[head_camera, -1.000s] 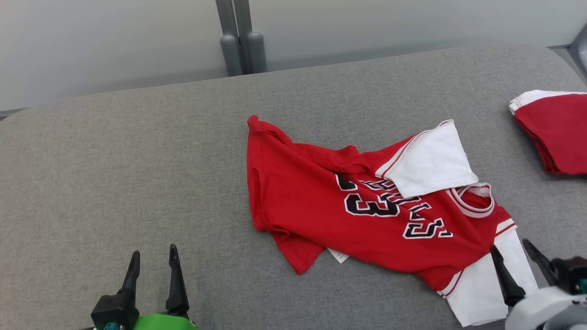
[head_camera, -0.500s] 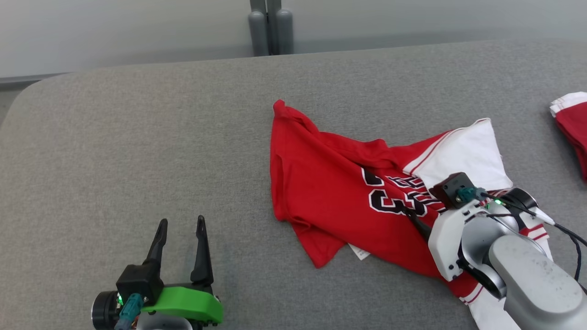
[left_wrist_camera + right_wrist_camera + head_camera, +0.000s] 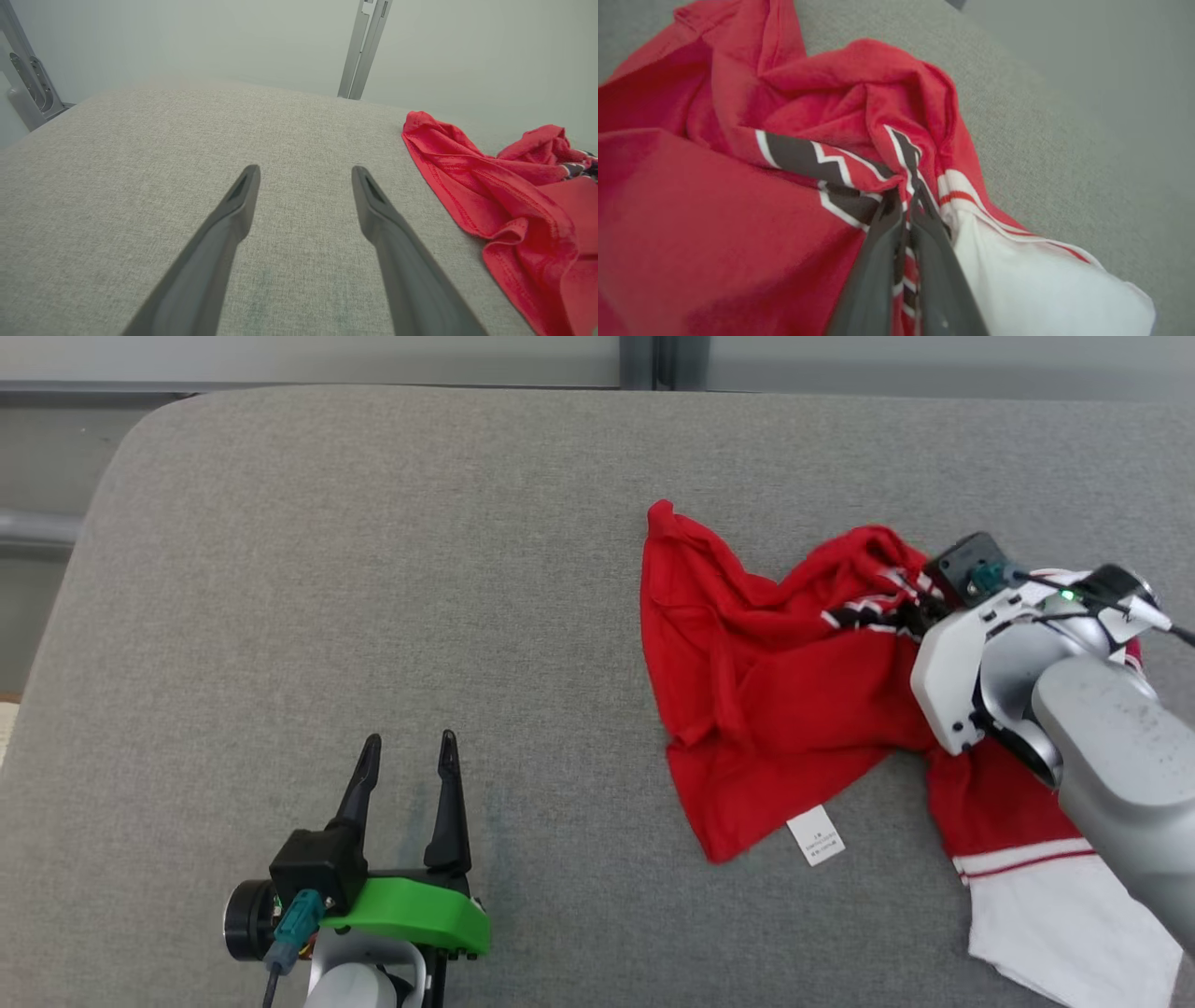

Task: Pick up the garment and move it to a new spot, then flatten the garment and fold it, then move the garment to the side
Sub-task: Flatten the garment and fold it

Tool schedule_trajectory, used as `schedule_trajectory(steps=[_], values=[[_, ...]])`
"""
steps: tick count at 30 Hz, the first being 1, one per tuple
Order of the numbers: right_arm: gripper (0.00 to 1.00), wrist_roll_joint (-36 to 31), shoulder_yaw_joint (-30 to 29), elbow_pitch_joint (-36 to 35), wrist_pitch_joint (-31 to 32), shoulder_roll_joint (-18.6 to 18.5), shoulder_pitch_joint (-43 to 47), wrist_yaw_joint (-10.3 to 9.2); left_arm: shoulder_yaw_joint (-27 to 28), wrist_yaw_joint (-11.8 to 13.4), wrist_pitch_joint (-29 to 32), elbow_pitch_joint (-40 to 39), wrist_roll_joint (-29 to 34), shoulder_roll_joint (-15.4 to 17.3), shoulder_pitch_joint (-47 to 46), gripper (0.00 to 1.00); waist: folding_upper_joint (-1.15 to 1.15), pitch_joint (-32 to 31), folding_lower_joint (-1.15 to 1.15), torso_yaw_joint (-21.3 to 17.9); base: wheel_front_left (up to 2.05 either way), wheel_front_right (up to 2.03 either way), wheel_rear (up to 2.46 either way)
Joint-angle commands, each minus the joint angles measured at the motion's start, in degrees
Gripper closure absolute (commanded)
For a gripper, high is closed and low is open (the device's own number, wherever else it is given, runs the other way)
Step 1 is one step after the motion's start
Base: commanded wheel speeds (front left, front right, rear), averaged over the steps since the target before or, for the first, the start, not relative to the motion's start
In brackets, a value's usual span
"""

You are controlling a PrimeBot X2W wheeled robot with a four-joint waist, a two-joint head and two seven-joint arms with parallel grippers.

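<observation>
The grey cloth-covered table [image 3: 373,569] takes up nearly the whole head view. The garment [image 3: 775,700], a red jersey with white sleeves, lies bunched on the right half of that frame, from the middle down to the lower right corner, where one white sleeve [image 3: 1064,933] spreads flat. Standing here I'd judge it light, soft and limp. It will sag and trail from any single pinch, drag a little on the rough cover rather than slide, and nothing about it can break. A gathered pinch will do for carrying. For flattening, the shoulders or the hem corners look the better hold, one for each hand. The right hand [image 3: 903,198] has its fingers closed to a sliver on a tuft of the chest, and the cloth puckers around the tips. The left hand [image 3: 411,742] sits at the lower left of the head view, fingers parted wide with nothing between them, well apart from the jersey. The right wrist view makes that pinch plain, right on the black-and-white lettering [image 3: 808,158], where the head view has the fingertips buried among folds. The head view adds the lay of the whole jersey and the small care label [image 3: 815,835] below its lower edge.
</observation>
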Motion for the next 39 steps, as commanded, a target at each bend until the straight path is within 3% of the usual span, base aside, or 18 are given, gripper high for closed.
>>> schedule_trajectory(steps=[1, 4, 5, 6, 7, 11, 17, 23, 30, 39], values=[[1.00, -1.45, -0.52, 1.61, -1.89, 0.44, -1.56, -0.10, -0.18, 0.21, -0.16, 0.09, -0.46, 0.12, -1.01, 0.00, 0.00, 0.69, 0.00, 1.16, 0.00, 0.00, 0.00], [1.00, -4.37, -1.98, 5.39, -6.43, 1.66, -4.02, -0.10, -0.67, 0.49, -0.16, 0.12, -0.77, 0.12, -0.96, 0.00, 0.00, 0.54, 0.00, 1.52, 0.00, 0.00, 0.00], [0.86, -5.03, -2.20, 6.81, -7.93, 2.49, -4.06, -0.10, -0.84, 0.59, -0.16, 0.15, -0.88, 0.11, -0.95, 0.00, 0.00, 0.38, 0.00, 1.65, 0.00, 0.00, 0.00], [0.58, -5.60, -2.28, 7.80, -9.17, 3.21, -3.96, -0.09, -0.96, 0.59, -0.16, 0.19, -0.98, 0.11, -0.89, 0.00, 0.00, 0.17, 0.00, 1.71, 0.00, 0.00, 0.00], [0.00, -6.13, -2.69, 9.11, -10.32, 3.87, -3.81, -0.10, -1.02, 0.75, -0.16, 0.25, -1.19, 0.12, -0.71, 0.00, 0.00, -0.14, 0.00, 1.67, 0.00, 0.00, 0.00], [0.00, -6.78, -4.25, 11.53, -15.28, 5.63, -2.05, -0.10, -0.58, 1.09, -0.16, -0.15, -1.39, 0.11, 0.92, 0.00, 0.00, -1.89, 0.00, 0.69, 0.00, 0.00, 0.00], [0.00, -6.00, -13.67, 7.10, -26.46, 4.97, 6.19, -0.10, 3.50, 0.58, -0.16, -3.87, 0.38, 0.14, 5.73, 0.00, 0.00, -6.68, 0.00, -2.09, 0.00, 0.00, 0.00], [0.00, -10.21, -29.46, -10.68, -27.04, 5.07, 24.20, -0.09, 8.27, -0.96, -0.15, -6.91, 2.47, 0.11, 12.94, 0.00, 0.00, -11.63, 0.00, -6.29, 0.00, 0.00, 0.00], [0.00, -12.12, -44.97, -26.09, -27.07, 9.63, 44.86, -0.08, 9.84, -2.43, -0.16, -6.00, 3.84, 0.13, 16.86, 0.00, 0.00, -14.63, 0.00, -7.88, 0.00, 0.00, 0.00], [0.00, -11.91, -52.50, -30.23, -27.08, 15.05, 56.81, -0.09, 10.59, -7.38, -0.16, -4.14, 6.27, 0.13, 17.77, 0.00, 0.00, -16.25, 0.00, -7.92, 0.00, 0.00, 0.00]])
